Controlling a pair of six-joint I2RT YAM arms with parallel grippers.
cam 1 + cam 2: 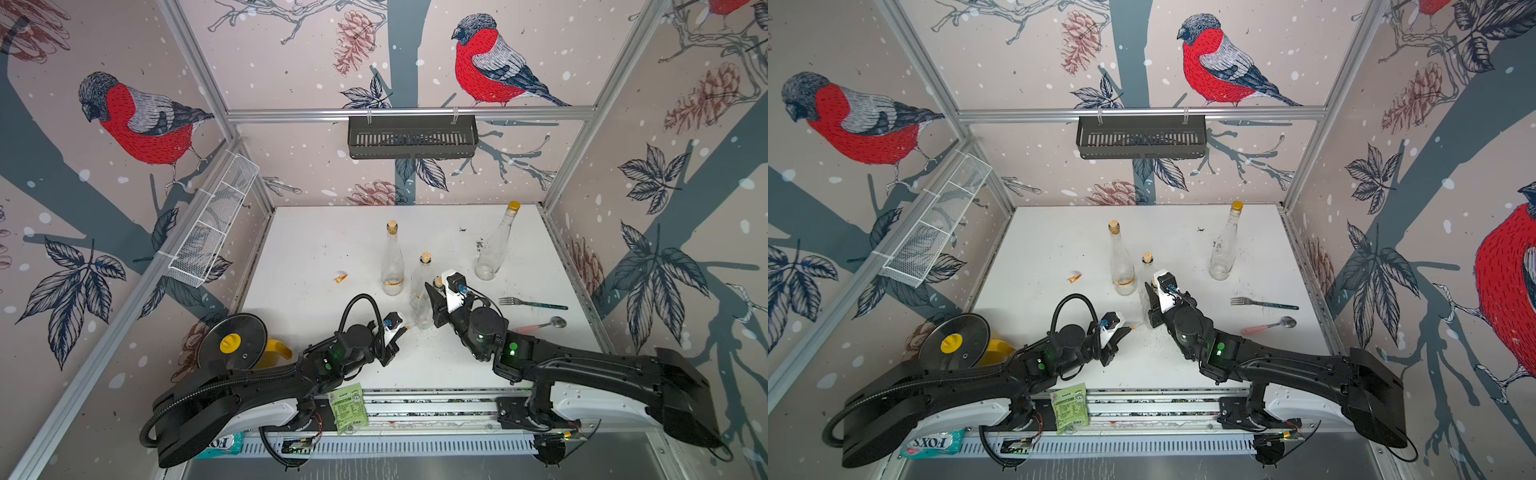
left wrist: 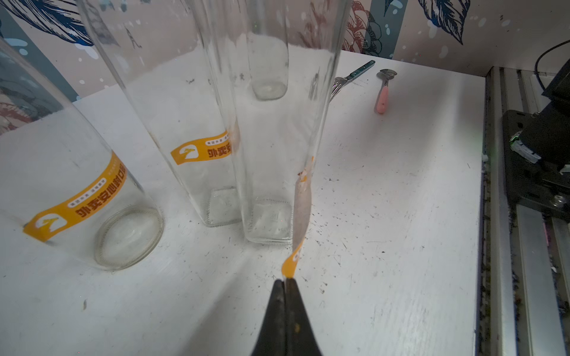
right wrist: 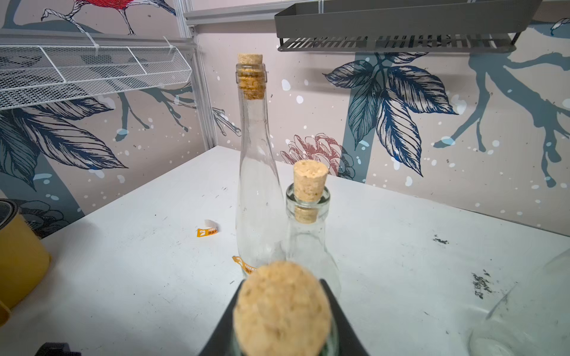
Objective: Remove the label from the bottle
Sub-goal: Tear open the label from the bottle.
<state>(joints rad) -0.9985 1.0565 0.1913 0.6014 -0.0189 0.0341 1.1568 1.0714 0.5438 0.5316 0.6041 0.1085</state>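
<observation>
A clear square bottle [image 2: 268, 154] with a cork [image 3: 282, 308] stands near the table's front middle, seen in both top views [image 1: 424, 309] [image 1: 1147, 309]. My right gripper [image 3: 282, 326] [image 1: 436, 291] is shut on its neck just under the cork. The orange label [image 2: 300, 209] hangs off the bottle's corner as a long strip, white side showing, its upper end still stuck to the glass. My left gripper [image 2: 286, 280] [image 1: 405, 328] is shut on the strip's free orange end, low over the table on the bottle's left.
Close behind stand a round bottle [image 1: 392, 266] and a second square bottle [image 1: 422, 270], both labelled. Another bottle [image 1: 494, 245] stands at the back right. A label scrap [image 1: 340, 277], fork [image 1: 532, 304], spoon [image 1: 540, 326] and lidded yellow pot [image 1: 232, 340] lie around.
</observation>
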